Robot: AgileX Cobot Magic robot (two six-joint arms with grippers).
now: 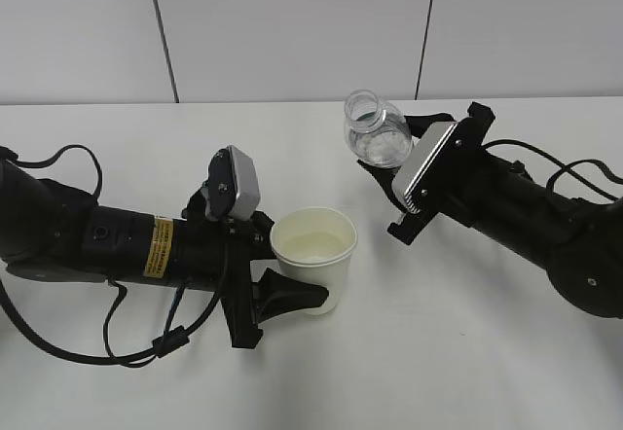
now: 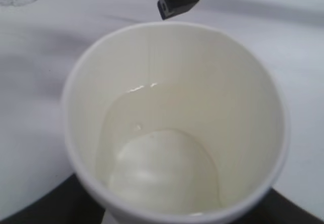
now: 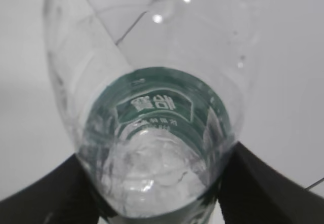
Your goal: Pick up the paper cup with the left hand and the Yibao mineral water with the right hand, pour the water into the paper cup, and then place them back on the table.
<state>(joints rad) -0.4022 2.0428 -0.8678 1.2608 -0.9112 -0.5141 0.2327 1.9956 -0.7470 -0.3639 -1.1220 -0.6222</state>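
While clamped between the black fingers of the left hand [image 1: 282, 299] at lower centre of the exterior frame, the paper cup [image 1: 314, 258] stands about upright, mouth open, pale liquid pooled at its bottom [image 2: 162, 178]. Seen from the left wrist: cup filling the frame, rolled rim [image 2: 174, 26] near the top edge. Up and to the right in the exterior frame, well apart from the cup: the Yibao mineral water [image 1: 376, 131], gripped by the right hand [image 1: 389, 162], capless neck toward upper left. From the right wrist: clear ribbed body and dark green label band [image 3: 157, 105] wedged between both dark fingers [image 3: 45, 193]. Beneath both arms, the white table [image 1: 467, 352].
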